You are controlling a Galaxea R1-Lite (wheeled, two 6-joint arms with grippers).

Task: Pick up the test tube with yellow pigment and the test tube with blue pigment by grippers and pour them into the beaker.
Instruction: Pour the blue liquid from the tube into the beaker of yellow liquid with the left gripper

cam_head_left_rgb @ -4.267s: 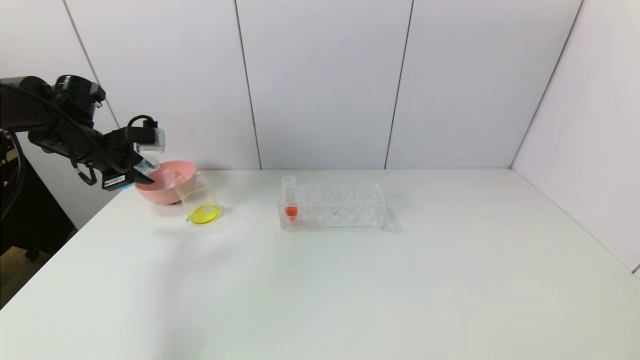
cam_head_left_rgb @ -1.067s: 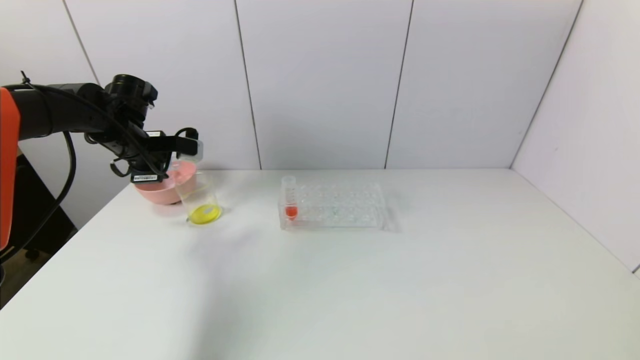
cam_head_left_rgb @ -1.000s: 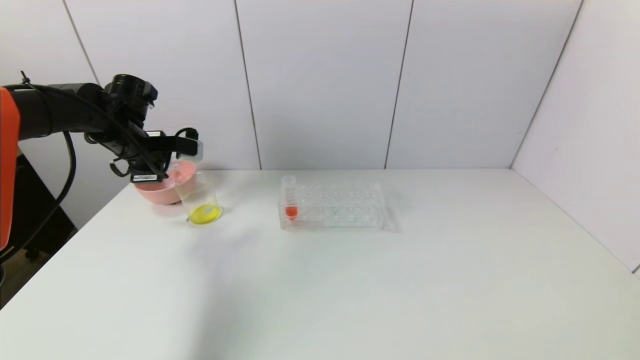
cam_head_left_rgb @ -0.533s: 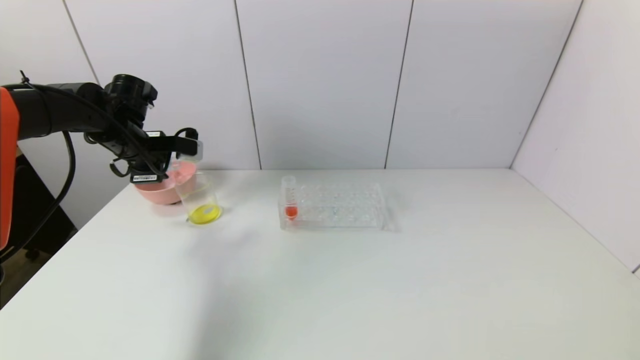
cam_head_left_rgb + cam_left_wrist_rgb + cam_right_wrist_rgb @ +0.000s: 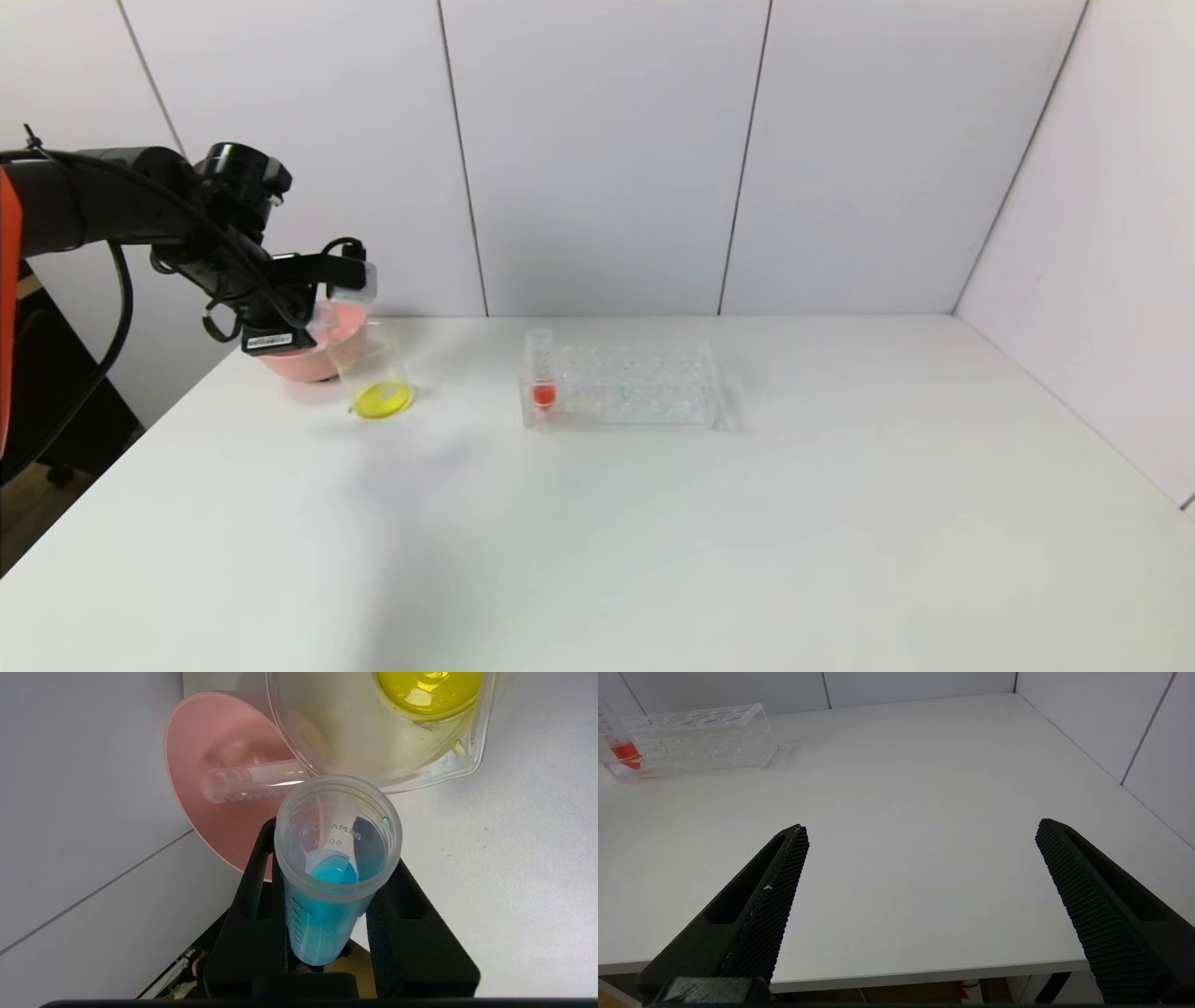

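My left gripper (image 5: 316, 313) hangs over the near side of the pink bowl, beside the beaker (image 5: 373, 373), and is shut on the test tube with blue pigment (image 5: 327, 896). Between the black fingers (image 5: 411, 914) the tube's open mouth points toward the beaker (image 5: 378, 723), just short of its rim, with blue liquid low inside. Yellow liquid covers the beaker's bottom. The test tube with yellow pigment (image 5: 252, 781) lies on its side in the pink bowl, holding only a faint yellow trace. My right gripper (image 5: 922, 828) stands open above the table's front edge, holding nothing.
The pink bowl (image 5: 294, 362) touches the beaker at the table's back left. A clear tube rack (image 5: 621, 383) stands mid-table with an orange-red tube (image 5: 541, 369) in its left end. White wall panels enclose the back and right.
Over the last second my left gripper has drifted slightly left with the blue tube still held. Earlier it moved right from beside the bowl.
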